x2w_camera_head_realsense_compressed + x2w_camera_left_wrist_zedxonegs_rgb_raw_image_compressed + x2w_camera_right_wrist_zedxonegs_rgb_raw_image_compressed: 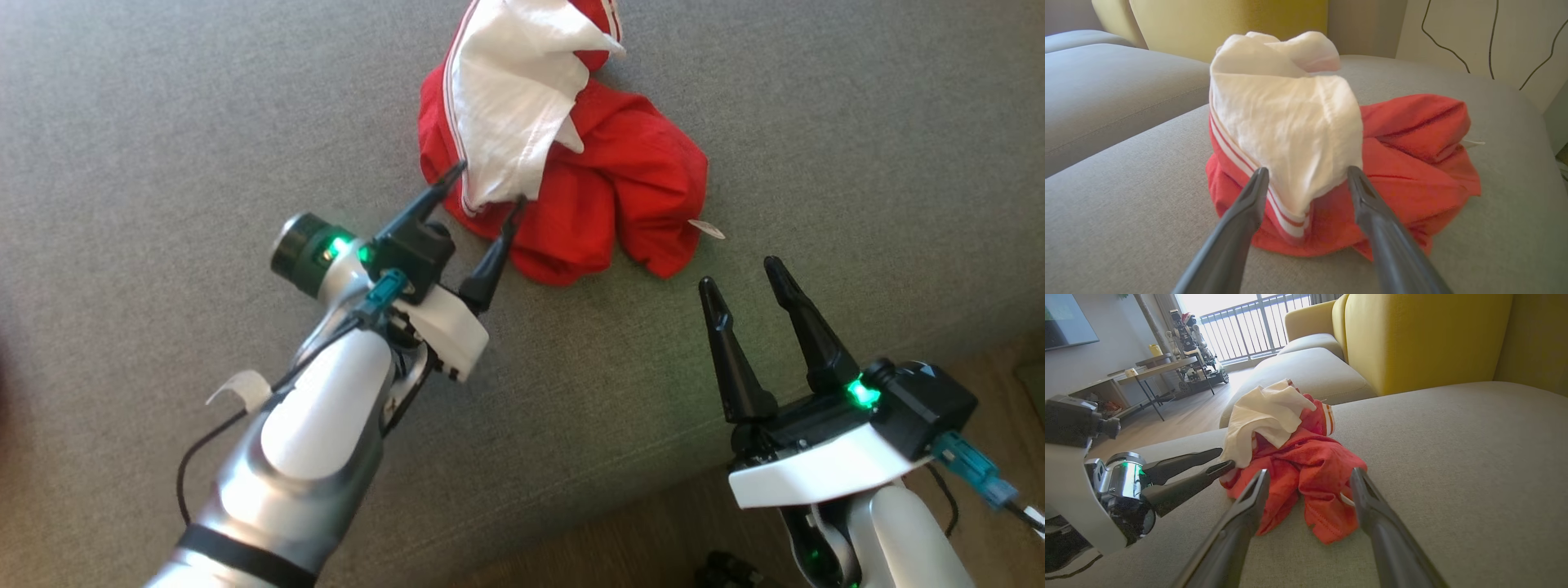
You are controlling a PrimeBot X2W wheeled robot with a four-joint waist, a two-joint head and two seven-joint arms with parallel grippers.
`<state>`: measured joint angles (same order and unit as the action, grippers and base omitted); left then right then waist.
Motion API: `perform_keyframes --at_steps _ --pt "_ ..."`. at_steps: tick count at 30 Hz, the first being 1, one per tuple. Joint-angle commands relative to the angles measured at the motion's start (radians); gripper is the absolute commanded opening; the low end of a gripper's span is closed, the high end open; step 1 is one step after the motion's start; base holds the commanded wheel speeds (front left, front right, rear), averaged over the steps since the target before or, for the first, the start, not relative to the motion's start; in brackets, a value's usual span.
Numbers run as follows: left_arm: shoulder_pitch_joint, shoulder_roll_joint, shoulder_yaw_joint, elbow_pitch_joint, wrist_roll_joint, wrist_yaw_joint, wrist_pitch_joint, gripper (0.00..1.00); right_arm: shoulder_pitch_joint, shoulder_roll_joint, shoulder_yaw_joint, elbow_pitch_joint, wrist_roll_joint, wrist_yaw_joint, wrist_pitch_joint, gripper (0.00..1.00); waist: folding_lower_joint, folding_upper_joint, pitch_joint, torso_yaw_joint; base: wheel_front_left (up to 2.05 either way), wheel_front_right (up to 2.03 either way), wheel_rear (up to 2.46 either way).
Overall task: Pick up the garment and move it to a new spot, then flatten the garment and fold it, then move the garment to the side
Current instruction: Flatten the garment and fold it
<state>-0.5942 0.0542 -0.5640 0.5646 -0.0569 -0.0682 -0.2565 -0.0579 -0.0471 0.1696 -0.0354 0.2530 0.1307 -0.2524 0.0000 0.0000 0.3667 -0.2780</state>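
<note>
The garment (604, 188) is a crumpled red piece with white stripes and a white lining turned out on top, lying in a heap on the grey sofa cushion (163, 122). My left gripper (490, 186) is open, its two fingertips straddling the near edge of the white part (1286, 134) at the striped hem. My right gripper (741, 273) is open too, a short way in front of the heap's red lower fold (1323, 486), touching nothing. In the right wrist view, the left gripper (1222, 458) reaches the garment from the left.
The grey cushion's front edge (620, 490) runs diagonally below my right gripper, with wood floor (588, 547) beyond it. Yellow sofa backs (1425, 339) rise behind the seat. A table (1163, 367) and another robot stand by the balcony windows.
</note>
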Motion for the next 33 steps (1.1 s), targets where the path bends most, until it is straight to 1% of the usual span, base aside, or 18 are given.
perform_keyframes --at_steps 1,2,3,4,5,8,10,12,14,16,17,20,22,24,27,30,33 --pt "-0.054 0.014 0.043 -0.032 0.0 0.012 -0.005 1.0 -0.033 -0.003 0.029 -0.036 0.01 0.0 -0.009 1.0 0.0 0.0 0.011 -0.002 0.0 0.0 0.0" --pt "-0.06 0.015 0.046 -0.032 0.0 0.012 -0.005 1.0 -0.036 -0.003 0.032 -0.036 0.01 0.0 -0.009 1.0 0.0 0.0 0.015 -0.003 0.0 0.0 0.0" --pt "-0.065 0.016 0.049 -0.03 -0.001 0.013 -0.005 0.92 -0.039 -0.003 0.035 -0.036 0.011 0.0 -0.009 1.0 0.0 0.0 0.018 -0.004 0.0 0.0 0.0" --pt "-0.071 0.018 0.054 -0.031 -0.002 0.017 -0.005 0.26 -0.042 -0.003 0.037 -0.037 0.012 0.0 -0.009 1.0 0.0 0.0 0.022 -0.005 0.0 0.0 0.0" --pt "-0.076 0.019 0.058 -0.03 -0.003 0.018 -0.005 0.0 -0.046 -0.003 0.039 -0.038 0.014 0.0 -0.009 1.0 0.0 0.0 0.025 -0.006 0.0 0.0 0.0" --pt "-0.087 0.024 0.07 -0.034 -0.015 0.007 -0.005 0.0 -0.055 -0.003 0.04 -0.039 0.017 0.0 -0.009 1.0 0.0 0.0 0.029 -0.008 0.0 0.0 0.0" --pt "-0.086 0.023 0.08 -0.046 -0.041 -0.008 -0.005 0.0 -0.056 -0.003 0.037 -0.038 0.018 0.0 -0.009 1.0 0.0 0.0 0.024 -0.008 0.0 0.0 0.0" --pt "-0.078 0.014 0.092 -0.07 -0.105 -0.033 -0.005 0.0 -0.052 -0.003 0.034 -0.033 0.018 0.0 -0.009 1.0 0.0 0.0 0.01 -0.007 0.0 0.0 0.0" --pt "-0.077 0.005 0.092 -0.093 -0.205 -0.053 -0.005 0.0 -0.047 -0.003 0.037 -0.025 0.021 0.0 -0.009 1.0 0.0 0.0 -0.01 -0.01 0.0 0.0 0.0" --pt "-0.091 -0.001 0.067 -0.116 -0.329 -0.06 0.004 0.0 -0.045 -0.003 0.049 -0.021 0.027 0.0 -0.009 1.0 0.0 0.0 -0.034 -0.021 0.0 0.0 0.0" --pt "-0.105 -0.002 0.039 -0.137 -0.407 -0.061 0.025 0.0 -0.045 -0.003 0.055 -0.02 0.031 0.0 -0.009 1.0 0.0 0.0 -0.045 -0.028 0.0 0.0 0.0" --pt "-0.154 -0.003 -0.028 -0.228 -0.728 -0.062 0.122 0.0 -0.043 -0.003 0.07 -0.019 0.044 0.0 -0.009 1.0 0.0 0.0 -0.079 -0.055 0.0 0.0 0.0" --pt "-0.192 -0.004 -0.029 -0.272 -0.957 -0.061 0.186 0.0 -0.042 -0.003 0.083 -0.016 0.054 0.0 -0.009 1.0 0.0 0.0 -0.099 -0.081 0.0 0.0 0.0" --pt "-0.258 -0.004 -0.033 -0.303 -1.127 -0.025 0.226 0.0 -0.045 -0.003 0.103 -0.013 0.063 0.0 -0.009 1.0 0.0 0.0 -0.113 -0.117 0.0 0.0 0.0" --pt "-0.382 -0.004 -0.05 -0.335 -1.326 0.067 0.225 0.0 -0.05 -0.003 0.123 -0.021 0.085 0.0 -0.009 1.0 0.0 0.0 -0.123 -0.171 0.0 0.0 0.0" --pt "-0.515 -0.004 -0.058 -0.335 -1.503 0.145 0.14 0.0 -0.051 -0.003 0.135 -0.031 0.107 0.0 -0.009 1.0 0.0 0.0 -0.133 -0.215 0.0 0.0 0.0" --pt "-0.643 -0.004 -0.047 -0.271 -1.598 0.193 0.032 0.0 -0.045 -0.003 0.145 -0.04 0.122 0.0 -0.009 1.0 0.0 0.0 -0.15 -0.248 0.0 0.0 0.0"
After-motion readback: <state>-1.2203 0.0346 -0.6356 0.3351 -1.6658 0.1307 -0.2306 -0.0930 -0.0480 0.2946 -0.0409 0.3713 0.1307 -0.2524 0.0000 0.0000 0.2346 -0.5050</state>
